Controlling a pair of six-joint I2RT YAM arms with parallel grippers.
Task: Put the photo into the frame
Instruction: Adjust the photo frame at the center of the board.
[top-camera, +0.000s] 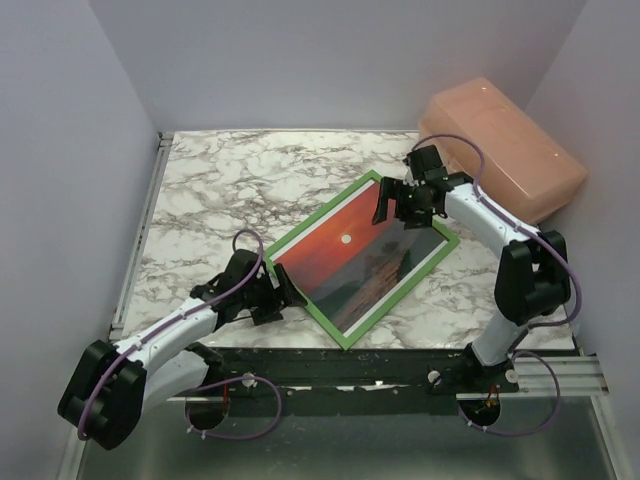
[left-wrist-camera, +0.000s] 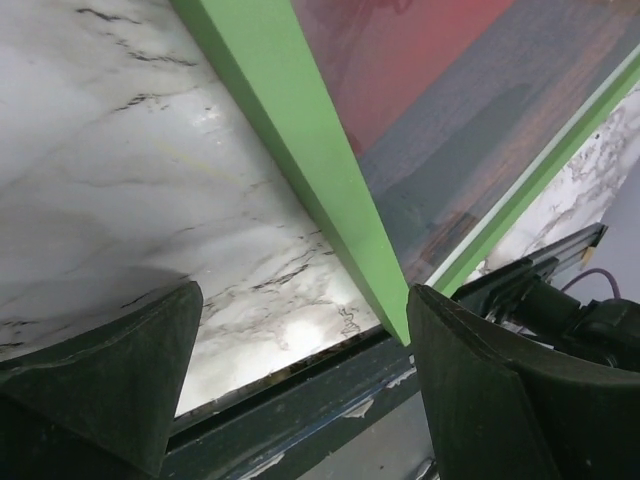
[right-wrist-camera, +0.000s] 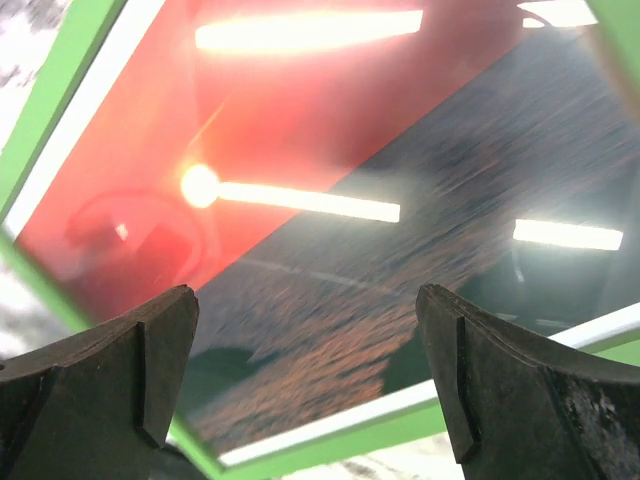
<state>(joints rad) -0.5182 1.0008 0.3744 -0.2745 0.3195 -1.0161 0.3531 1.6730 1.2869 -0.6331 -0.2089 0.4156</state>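
Currently, the frame (top-camera: 404, 291) lies flat on the marble table (top-camera: 220, 190), turned diagonally, green face up. The photo (top-camera: 350, 255) sits inside its rails, sunset side up, with a narrow white margin showing along the edges.

Left gripper (left-wrist-camera: 302, 295): the jaws are spread wide and grip nothing. It is positioned low at the frame's near-left corner. In the left wrist view, the green rail runs between the two fingers (left-wrist-camera: 110, 380), and its corner ends just beside the right-hand finger. Contact at that corner cannot be confirmed.

Right gripper (right-wrist-camera: 305, 295): the jaws are fully spread and hold nothing. It is positioned over the far-right part of the frame, fingers pointing down at the photo. The glossy surface below reflects the ceiling lights. The fingertips do not touch it.

A translucent pink box (top-camera: 505, 140) stands at the far right, apart from the frame.
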